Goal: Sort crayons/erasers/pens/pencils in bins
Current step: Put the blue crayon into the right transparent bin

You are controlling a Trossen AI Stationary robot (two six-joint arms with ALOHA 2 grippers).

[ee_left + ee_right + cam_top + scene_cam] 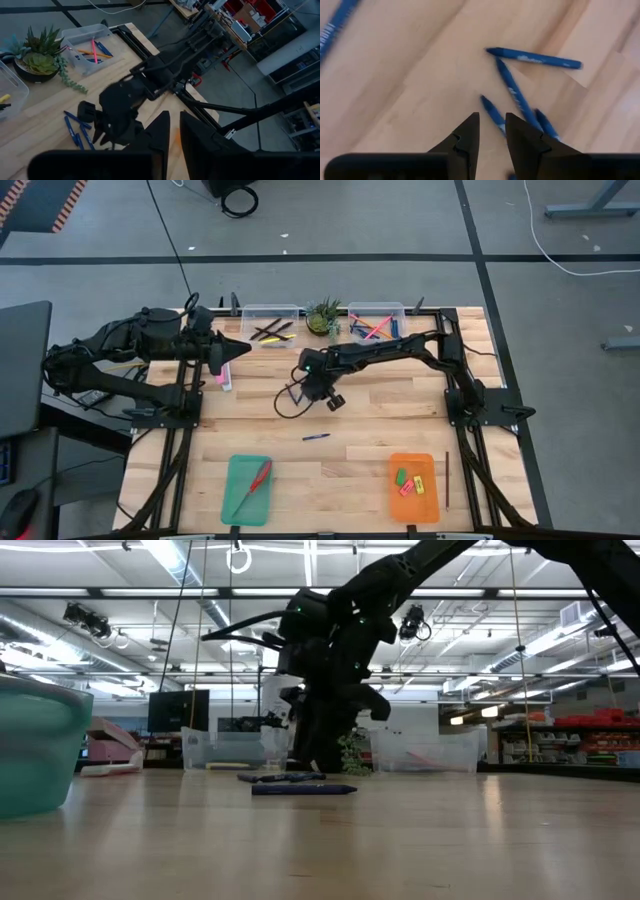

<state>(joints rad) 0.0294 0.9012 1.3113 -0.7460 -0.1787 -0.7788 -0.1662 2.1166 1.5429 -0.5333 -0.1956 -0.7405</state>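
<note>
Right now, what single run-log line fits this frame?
right gripper: open, empty, hovering over blue pens mid-table | left gripper: empty, parked at left edge | erasers: in orange tray

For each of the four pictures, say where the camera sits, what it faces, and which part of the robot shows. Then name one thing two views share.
High: above, facing down on the table; both arms.
Low: table height, facing the room; right arm above a blue pen.
Left wrist: looks across the table at the right arm; left gripper below.
Right wrist: looks down on blue pens; right gripper.
Shared: high and left wrist views both show the potted plant.
</note>
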